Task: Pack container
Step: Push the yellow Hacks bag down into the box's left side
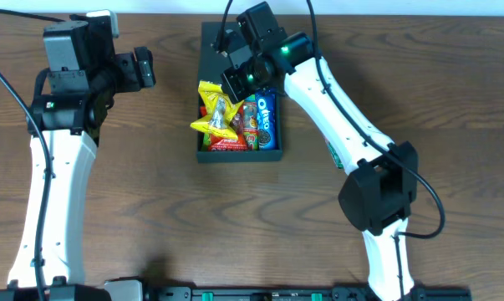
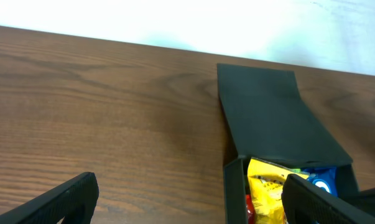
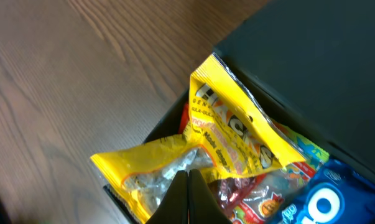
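Note:
The black container (image 1: 235, 155) lies at the back middle of the table, its flap lid (image 1: 213, 40) folded open away from me. Inside are one yellow packet (image 1: 214, 113), a red one (image 1: 228, 142), a multicoloured one and a blue Oreo packet (image 1: 267, 117). My right gripper (image 1: 232, 86) hangs over the box, shut with nothing between its fingers; in the right wrist view the right gripper (image 3: 188, 186) points at the yellow packet (image 3: 156, 168) with the clear window. My left gripper (image 1: 147, 67) stands open to the left of the box. In the left wrist view the left gripper (image 2: 190, 202) frames bare wood and the container's left wall (image 2: 234, 186).
Dark wooden table (image 1: 134, 184) all around the box. The lid flap (image 2: 268, 112) slopes up behind the packets. A pale wall (image 2: 175, 22) runs beyond the table's far edge. The arm bases stand at the near edge.

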`<state>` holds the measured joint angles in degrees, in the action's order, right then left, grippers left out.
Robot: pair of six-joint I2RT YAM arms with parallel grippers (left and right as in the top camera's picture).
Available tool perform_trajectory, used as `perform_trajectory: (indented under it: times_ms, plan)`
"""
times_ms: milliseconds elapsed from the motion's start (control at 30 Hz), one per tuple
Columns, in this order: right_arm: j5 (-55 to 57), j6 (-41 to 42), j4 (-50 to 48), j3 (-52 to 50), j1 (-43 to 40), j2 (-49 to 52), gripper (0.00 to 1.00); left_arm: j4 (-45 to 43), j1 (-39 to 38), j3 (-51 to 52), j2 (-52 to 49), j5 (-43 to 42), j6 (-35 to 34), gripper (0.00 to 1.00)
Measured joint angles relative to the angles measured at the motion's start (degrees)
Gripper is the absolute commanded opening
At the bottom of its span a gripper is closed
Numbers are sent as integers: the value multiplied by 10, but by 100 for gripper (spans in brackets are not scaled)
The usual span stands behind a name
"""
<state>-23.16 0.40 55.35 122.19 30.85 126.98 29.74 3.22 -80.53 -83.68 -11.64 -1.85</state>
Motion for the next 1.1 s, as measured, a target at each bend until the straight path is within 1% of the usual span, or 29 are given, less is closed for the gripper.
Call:
perform_trajectory:
  times_ms: [133,300,400,667,900,933,1000,1033,1100]
  plan:
    - [-4,0,-3,0,3,20,1,0,0,0,1,0,0,95]
    - [-9,0,6,0,4,96,1,0,0,0,1,0,0,95]
    - [-9,0,6,0,5,112,1,0,0,0,1,0,2,95]
    - [-9,0,3,0,0,100,1,0,0,0,1,0,2,95]
    - [-23,7,-42,0,-5,20,1,0,0,0,1,0,2,95]
    - [-26,13,-43,1,-5,12,9,0,0,0,1,0,2,95]
    - [-30,37,-40,3,-5,5,56,0,0,0,1,0,2,95]
    - [-31,52,-37,4,-5,5,61,0,0,0,1,0,2,95]
    - [-29,82,-29,3,-5,6,66,0,0,0,1,0,2,95]
